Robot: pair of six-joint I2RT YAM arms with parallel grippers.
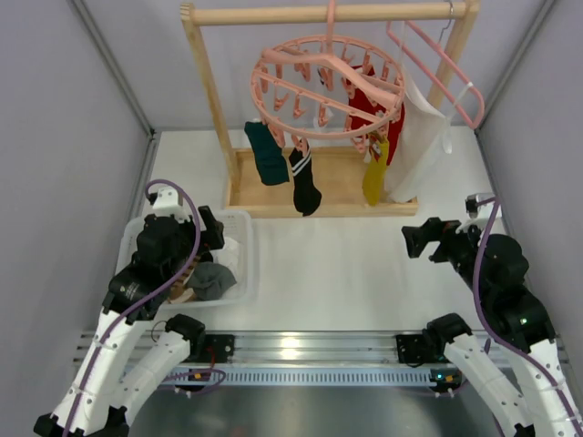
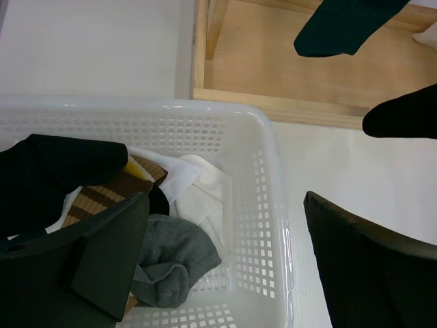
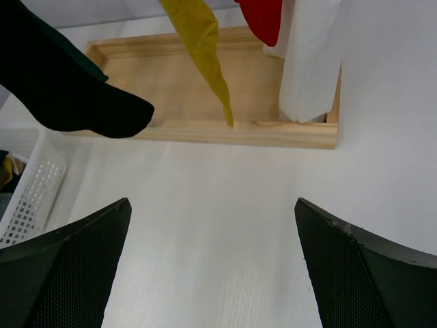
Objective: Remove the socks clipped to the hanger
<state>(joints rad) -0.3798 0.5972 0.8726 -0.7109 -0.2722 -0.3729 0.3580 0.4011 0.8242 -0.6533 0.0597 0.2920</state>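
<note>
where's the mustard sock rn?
Top view, right of centre: the mustard sock hangs from the hanger, under the red socks, left of the white bag.

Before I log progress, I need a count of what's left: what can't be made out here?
Red socks: top external, hanger ring and clips overlap them; number unclear.
Laundry basket contents: left wrist, left fingers cover part.
Mustard sock clip: right wrist, cut off by top edge.
</note>
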